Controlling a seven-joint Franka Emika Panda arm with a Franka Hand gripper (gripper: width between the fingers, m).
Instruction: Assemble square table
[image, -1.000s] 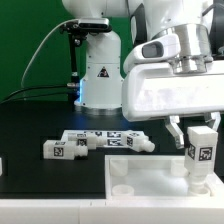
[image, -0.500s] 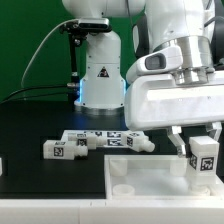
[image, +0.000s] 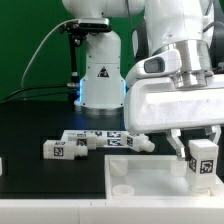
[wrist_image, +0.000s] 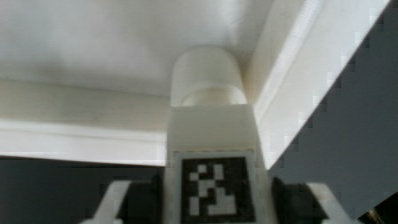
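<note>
gripper (image: 203, 149) part closed, gripping upright leg (image: 204, 166)

Fingers (wrist_image: 118, 205) clamp tagged leg (wrist_image: 214, 110) both sides; rounded far end over top (wrist_image: 89, 90), nr its raised corner edge.

The square top (image: 155, 182), lower right of the frame, is plain white. The upright leg (image: 203, 160) is white with a black-and-white square tag, like the lying legs (image: 62, 148). The counter (image: 30, 125) is black and the backdrop (image: 25, 40), upper left, is green.
</note>
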